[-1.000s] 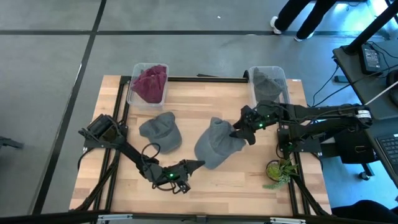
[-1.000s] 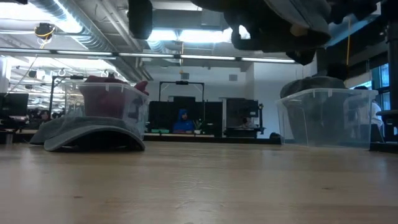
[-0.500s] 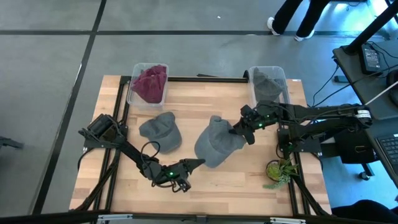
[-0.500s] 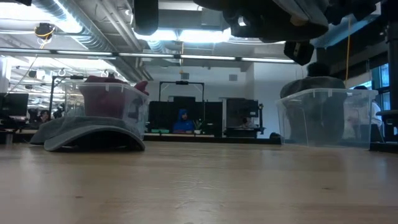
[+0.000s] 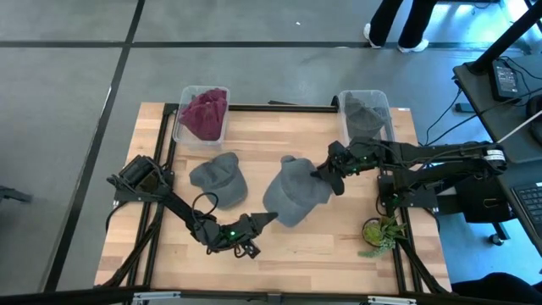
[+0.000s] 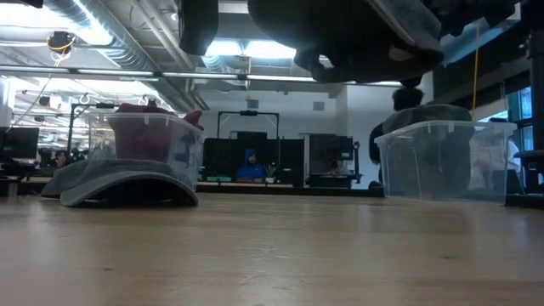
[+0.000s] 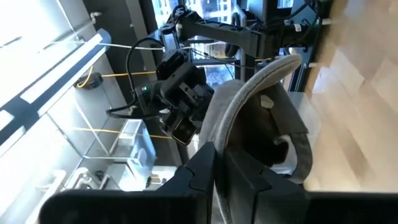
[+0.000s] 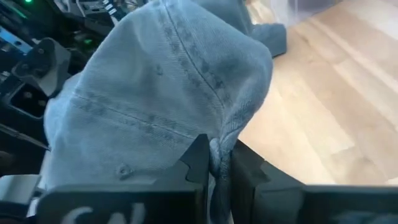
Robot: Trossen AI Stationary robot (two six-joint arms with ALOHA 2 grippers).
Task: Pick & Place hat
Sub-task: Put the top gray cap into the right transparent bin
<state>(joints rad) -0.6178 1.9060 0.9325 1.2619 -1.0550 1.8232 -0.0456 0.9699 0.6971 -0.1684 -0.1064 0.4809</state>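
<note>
A grey hat (image 5: 292, 191) hangs above the middle of the table, between my two grippers; the low view shows its dark underside (image 6: 357, 34) well off the wood. My left gripper (image 5: 269, 219) is shut on its near side, and my right gripper (image 5: 323, 176) is shut on its right side. A second grey hat (image 5: 220, 178) rests on its brim and rim on the table, left of the held one (image 6: 123, 183). My left gripper pinches the hat's stiff brim at its edge (image 7: 219, 140) between its two fingers, coming about level from the table's near left. The brim lies roughly flat, clear of the table. My right gripper pinches a bunched fold of the crown's cloth (image 8: 231, 127) between its two fingers, coming slanted down from the table's right. The crown bulges beyond the fingers, lifted clear.
A clear bin of dark red hats (image 5: 201, 114) stands at the far left. A clear bin holding a grey hat (image 5: 366, 114) stands at the far right. A small plant (image 5: 377, 230) sits at the near right edge. A person's legs (image 5: 406, 25) show beyond the table.
My right gripper has edged toward the table's left and far side, against the hat's crown. The hat stays lifted and has shifted slightly left with it. My left gripper has gone a little toward the far side as well.
</note>
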